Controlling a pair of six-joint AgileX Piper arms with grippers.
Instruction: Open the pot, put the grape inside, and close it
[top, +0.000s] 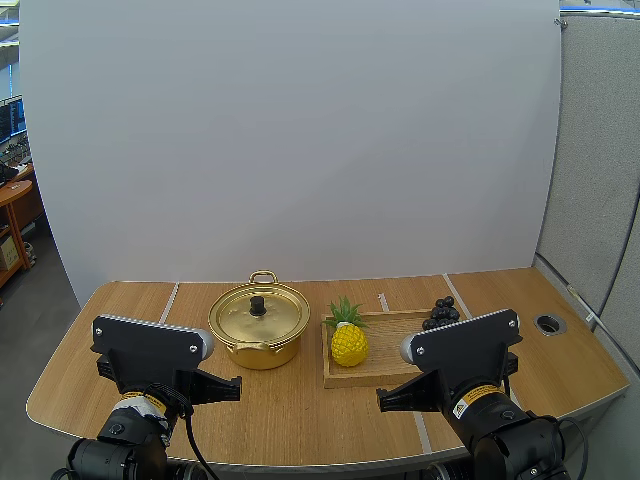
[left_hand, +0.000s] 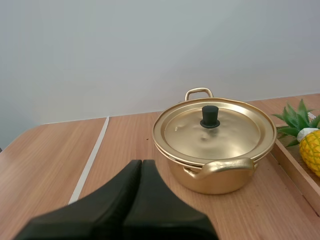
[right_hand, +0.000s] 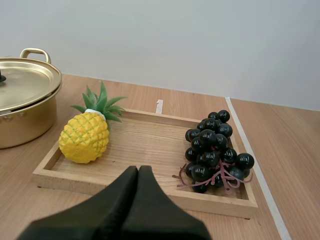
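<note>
Grapes (right_hand: 214, 150) lie crossways on tray (right_hand: 145, 144) — stem end nearest.

From above, your right arm (top: 465, 350) hides part of the grapes (top: 441, 312). The lid (left_hand: 214, 132) keeps the inside of the pot (left_hand: 215, 177) from you. The left wrist view's edge cuts off the pineapple (left_hand: 309, 146).

One wooden table (top: 300, 420). On it, left of centre in the high view, stands one gold pot (top: 285, 352) with one lid (top: 235, 318), one black knob (top: 258, 305) and two loop handles (top: 263, 275). Right of centre lies one wooden tray (top: 395, 345), which carries one yellow pineapple (top: 349, 344) and one bunch of dark grapes (top: 441, 313). There are two grippers: one left gripper (left_hand: 141, 162) and one right gripper (right_hand: 138, 168).
</note>
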